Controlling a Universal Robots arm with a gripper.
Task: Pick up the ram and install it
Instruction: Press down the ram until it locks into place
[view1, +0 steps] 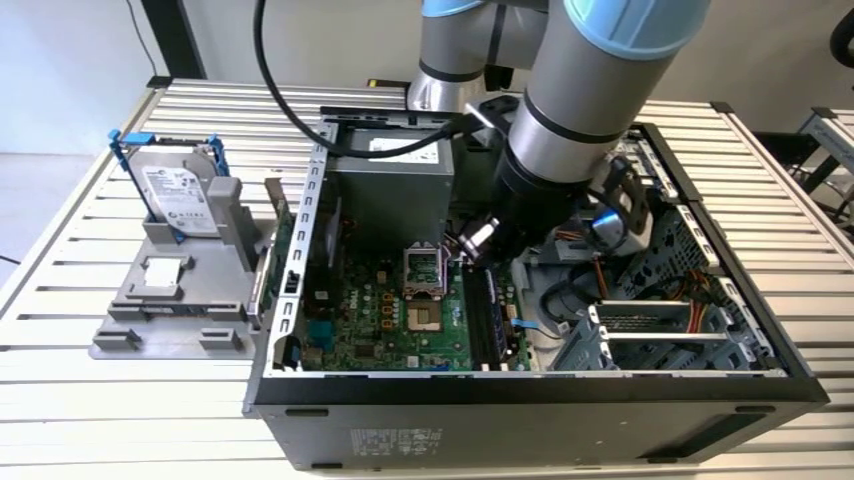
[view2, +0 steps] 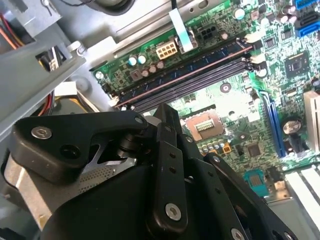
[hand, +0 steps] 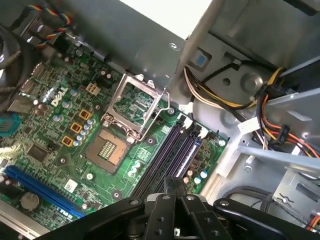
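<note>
The ram is a thin dark stick with a row of chips. It stands in the memory slot nearest the motherboard's edge, and its bluish edge shows again as the ram. The other memory slots beside it are dark and bare. My gripper hangs just above these slots inside the open computer case, apart from the stick. Its black fingers are shut together with nothing between them. In the exterior view the arm reaches down into the case over the slots.
A silver hard drive in a blue frame stands on a grey fixture at the exterior view's left, with a bracketed card beside it. Inside the case are the CPU socket, power supply, loose cables and drive cage.
</note>
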